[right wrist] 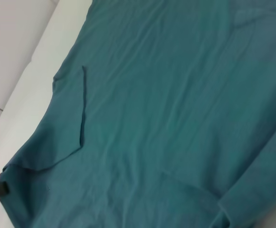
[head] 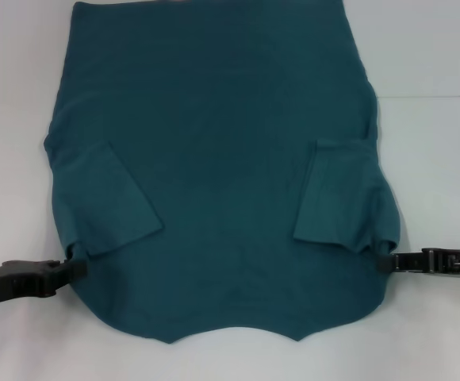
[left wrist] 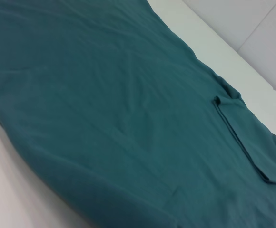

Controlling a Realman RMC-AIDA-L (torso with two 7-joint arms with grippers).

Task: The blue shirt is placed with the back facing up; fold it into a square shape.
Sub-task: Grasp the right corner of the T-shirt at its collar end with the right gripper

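The blue shirt (head: 222,167) lies flat on the white table (head: 436,63), sleeves folded inward, far hem cut off. My left gripper (head: 78,268) and right gripper (head: 382,262) touch its near corners; the left is nearly closed, but I cannot tell the right one's spread

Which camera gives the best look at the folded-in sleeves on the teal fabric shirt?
The head view: both sleeves of the teal fabric shirt lie folded inward in full sight. The left wrist view shows one sleeve only, and the right wrist view shows one and part of the other.
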